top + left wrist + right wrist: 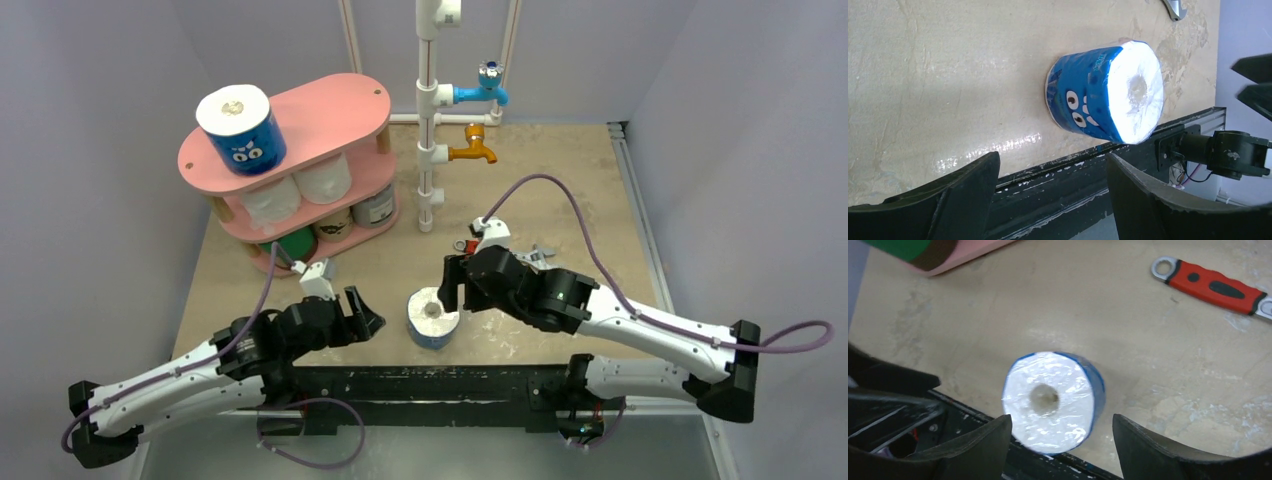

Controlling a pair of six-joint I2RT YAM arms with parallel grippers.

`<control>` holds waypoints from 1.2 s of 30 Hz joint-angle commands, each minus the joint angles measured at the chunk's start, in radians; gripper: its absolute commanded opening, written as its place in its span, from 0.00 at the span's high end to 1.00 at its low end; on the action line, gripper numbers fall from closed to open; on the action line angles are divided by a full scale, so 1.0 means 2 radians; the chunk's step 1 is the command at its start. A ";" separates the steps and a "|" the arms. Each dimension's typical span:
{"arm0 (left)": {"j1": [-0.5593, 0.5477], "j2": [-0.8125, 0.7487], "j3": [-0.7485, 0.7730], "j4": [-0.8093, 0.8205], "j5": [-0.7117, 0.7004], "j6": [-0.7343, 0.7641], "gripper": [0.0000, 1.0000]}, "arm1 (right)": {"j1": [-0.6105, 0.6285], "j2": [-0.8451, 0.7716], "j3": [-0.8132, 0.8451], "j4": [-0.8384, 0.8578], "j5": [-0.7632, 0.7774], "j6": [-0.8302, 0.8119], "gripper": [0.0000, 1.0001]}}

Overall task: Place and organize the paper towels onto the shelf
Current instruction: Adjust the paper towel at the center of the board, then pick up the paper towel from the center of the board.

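- My right gripper [450, 290] hangs just over the right side of a blue-wrapped paper towel roll [433, 318], fingers spread and gripping nothing.
- My left gripper [362, 308] waits near the roll's left side, jaws also wide apart and empty, facing the cartoon face on the wrapper.
- The roll stands upright on the table [560, 180], hollow core up, close to the near edge and between my two arms.
- The pink shelf [340, 110] sits at the far left; its top board carries one matching blue roll, with bare room to that roll's right, and the lower tiers look full.
- My reading: the right arm takes this one. I should close across the roll's middle, squarely and gently so the soft paper is not crushed.
- The left arm should draw back clear, while the right keeps away from the wrench [535, 255] lying behind it.
- Then carry it high over the shelf's edge and set it down beside its twin.
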 commanded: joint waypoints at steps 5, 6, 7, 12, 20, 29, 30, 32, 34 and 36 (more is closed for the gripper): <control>-0.002 -0.011 0.012 0.000 0.005 0.003 0.25 | -0.067 0.013 -0.102 0.108 -0.135 0.010 0.27; -0.002 -0.024 0.009 -0.008 0.003 -0.001 0.25 | -0.068 0.020 -0.103 0.115 -0.139 0.009 0.27; -0.002 -0.038 0.008 -0.019 0.000 -0.005 0.25 | -0.069 0.026 -0.103 0.118 -0.141 0.009 0.27; -0.002 -0.105 0.006 -0.072 -0.010 -0.014 0.26 | -0.090 0.043 -0.108 0.137 -0.157 0.012 0.27; -0.002 -0.137 0.031 -0.137 -0.021 -0.020 0.27 | -0.116 0.058 -0.123 0.139 -0.175 0.019 0.38; -0.002 -0.155 0.094 -0.197 -0.034 -0.019 0.28 | -0.116 0.087 -0.128 0.141 -0.190 0.020 0.46; -0.002 -0.157 0.101 -0.207 -0.038 -0.021 0.28 | -0.116 0.087 -0.130 0.143 -0.191 0.021 0.49; -0.002 -0.168 0.109 -0.225 -0.047 -0.025 0.28 | -0.116 0.082 -0.132 0.151 -0.196 0.023 0.56; -0.002 -0.183 0.112 -0.238 -0.054 -0.030 0.28 | -0.116 0.069 -0.133 0.157 -0.201 0.030 0.59; -0.002 -0.201 0.110 -0.247 -0.062 -0.037 0.28 | -0.116 0.048 -0.126 0.156 -0.200 0.037 0.68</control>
